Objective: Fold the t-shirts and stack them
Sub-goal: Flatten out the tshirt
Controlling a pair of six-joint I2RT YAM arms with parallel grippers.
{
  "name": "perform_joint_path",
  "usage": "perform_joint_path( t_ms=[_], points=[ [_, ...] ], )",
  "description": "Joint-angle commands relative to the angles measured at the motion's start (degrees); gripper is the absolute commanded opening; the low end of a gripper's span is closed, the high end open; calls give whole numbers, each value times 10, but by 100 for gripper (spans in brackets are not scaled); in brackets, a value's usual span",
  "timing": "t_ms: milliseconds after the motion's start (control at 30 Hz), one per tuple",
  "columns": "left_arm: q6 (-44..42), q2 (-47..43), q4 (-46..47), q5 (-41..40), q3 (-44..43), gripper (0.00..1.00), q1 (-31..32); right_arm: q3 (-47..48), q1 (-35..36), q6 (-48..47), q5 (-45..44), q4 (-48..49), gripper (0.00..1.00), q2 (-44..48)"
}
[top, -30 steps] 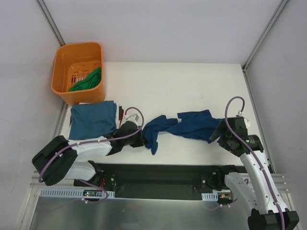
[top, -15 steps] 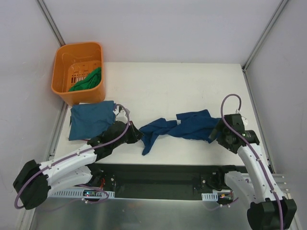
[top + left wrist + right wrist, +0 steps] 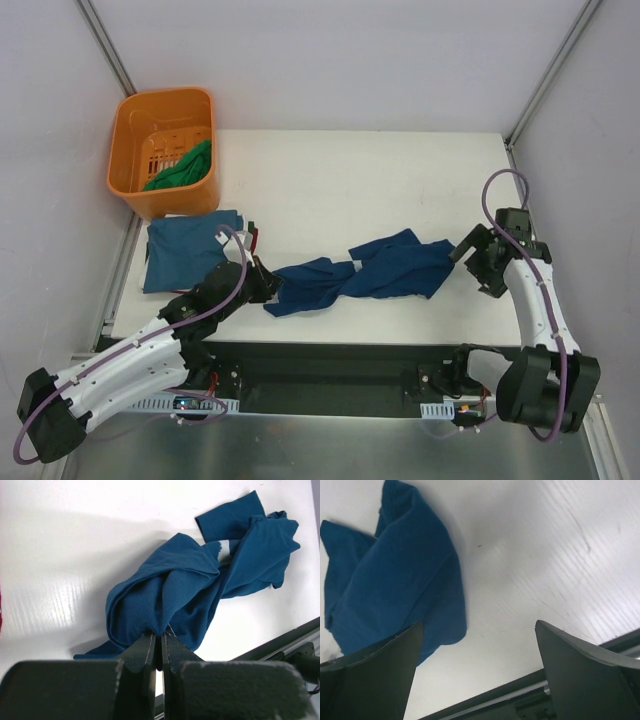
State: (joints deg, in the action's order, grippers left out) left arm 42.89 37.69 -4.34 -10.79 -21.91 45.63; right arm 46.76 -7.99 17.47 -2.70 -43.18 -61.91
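Observation:
A crumpled teal-blue t-shirt (image 3: 370, 275) lies twisted and stretched across the front of the white table (image 3: 350, 180). My left gripper (image 3: 268, 290) is shut on its left end; in the left wrist view the jaws pinch a fold of the shirt (image 3: 200, 575) at the fingertips (image 3: 160, 634). My right gripper (image 3: 470, 258) is open and empty, just right of the shirt's right end, not touching it. In the right wrist view the shirt (image 3: 395, 580) lies left of the wide-open gripper (image 3: 480, 645). A folded teal-blue t-shirt (image 3: 190, 250) lies flat at the front left. A green t-shirt (image 3: 180, 170) sits in the basket.
The orange plastic basket (image 3: 135, 125) stands at the table's far left corner. A small red item (image 3: 255, 238) peeks out beside the folded shirt. The table's front edge and a black rail (image 3: 340, 365) run just below the shirt. Grey walls enclose the table.
My left gripper has pulled the shirt's left end leftward and up. My right gripper has stayed open and moved toward the table's far side.

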Motion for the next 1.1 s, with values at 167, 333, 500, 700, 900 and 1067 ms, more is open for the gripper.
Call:
perform_joint_path(
  t_ms=[167, 333, 500, 700, 900, 1067],
  points=[
    [-22, -3, -10, -20, 0, 0, -7, 102, -4, -7, 67, 72, 78, -160],
    [-23, -4, -10, -22, 2, 0, -8, 108, -3, 1, 108, 105, 59, -257],
    [-23, -10, -10, -20, 4, 0, -8, 104, 1, 15, 144, 138, 30, -297],
    [-25, -28, -10, -23, -1, 0, -8, 113, 2, -2, 133, 130, 1, -251],
    [-50, -82, -12, -43, -35, 0, -8, 131, 2, -33, 118, 85, 1, -129],
    [-83, -131, -12, -43, -95, 0, -7, 173, 2, -54, 82, 19, 1, 21]
  ],
)
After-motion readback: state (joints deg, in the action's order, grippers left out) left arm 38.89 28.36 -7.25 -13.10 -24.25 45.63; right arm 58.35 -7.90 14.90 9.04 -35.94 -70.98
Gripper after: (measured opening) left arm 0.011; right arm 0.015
